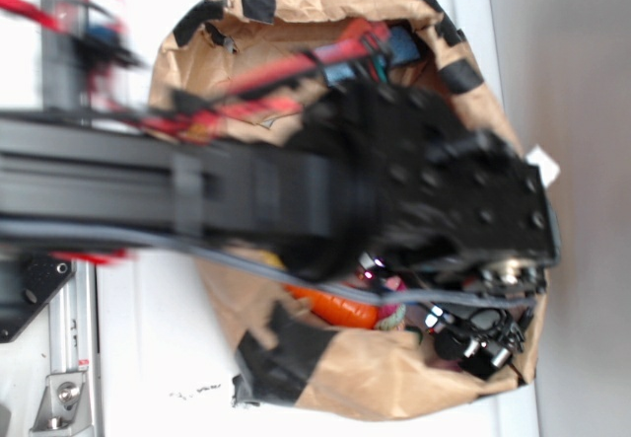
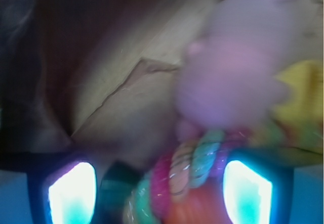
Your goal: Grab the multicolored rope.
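The step in hand looked like the final descent onto the multicolored rope [image 2: 190,171], and doing it well meant coming straight down so both fingers [image 2: 72,193] passed either side of the twisted cord, then closing only once the cord sat fully between the pads, without catching the neighbours crowded against it. In the wrist view the gripper [image 2: 159,196] stood spread, its two glowing fingertips well apart at the bottom corners, and the rope ran up between them, nearer the right-hand finger than the left; it was not yet pinched. Its pink, yellow and pale green strands were plain, and a dark green end [image 2: 117,181] lay toward the left finger. Just below the rope, nearest the camera, showed the orange carrot toy [image 2: 195,211], touching or nearly touching the cord, so a closing grip judged too low risked taking the carrot along. Just beyond the rope, pressed close above it, was the blurred pink plush bunny [image 2: 235,75], with something yellow [image 2: 298,95] beside it to the right. From the exterior view the black arm [image 1: 325,195] covered most of the brown paper bag [image 1: 389,378], and only a patch of carrot [image 1: 340,307] and a bit of rope [image 1: 394,304] peeped out beneath it.
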